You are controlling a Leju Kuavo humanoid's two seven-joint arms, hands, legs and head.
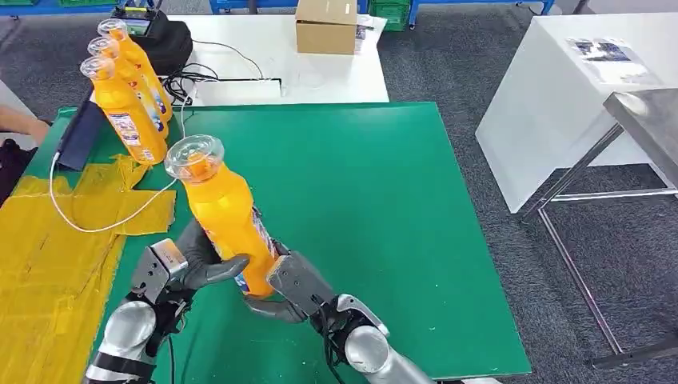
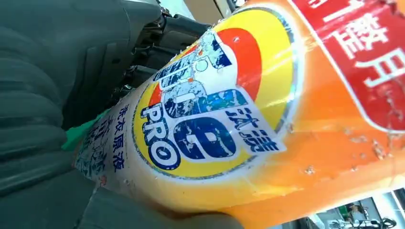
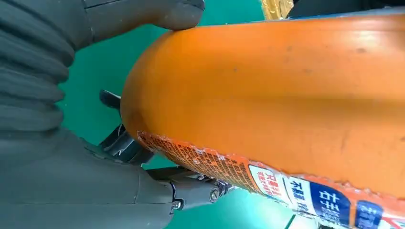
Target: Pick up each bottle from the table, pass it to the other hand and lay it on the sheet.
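Observation:
An orange detergent bottle (image 1: 228, 220) with a clear cap stands slightly tilted above the green mat (image 1: 384, 208), near its front left. My left hand (image 1: 184, 268) grips its lower part from the left, thumb across the front. My right hand (image 1: 292, 288) holds the base from the right and below. The label (image 2: 210, 119) fills the left wrist view beside that hand (image 2: 43, 119). In the right wrist view the thumb (image 3: 143, 14) presses the bottle's orange wall (image 3: 286, 90). Three more orange bottles (image 1: 128, 88) stand at the back left. The yellow sheet (image 1: 48, 256) lies left of the mat.
A white cable (image 1: 96, 226) and a black device (image 1: 80, 132) lie by the sheet's far end. Behind the mat are a black case (image 1: 164, 36) and a cardboard box (image 1: 325, 26). A white table (image 1: 560, 88) and a metal frame (image 1: 640, 120) stand to the right.

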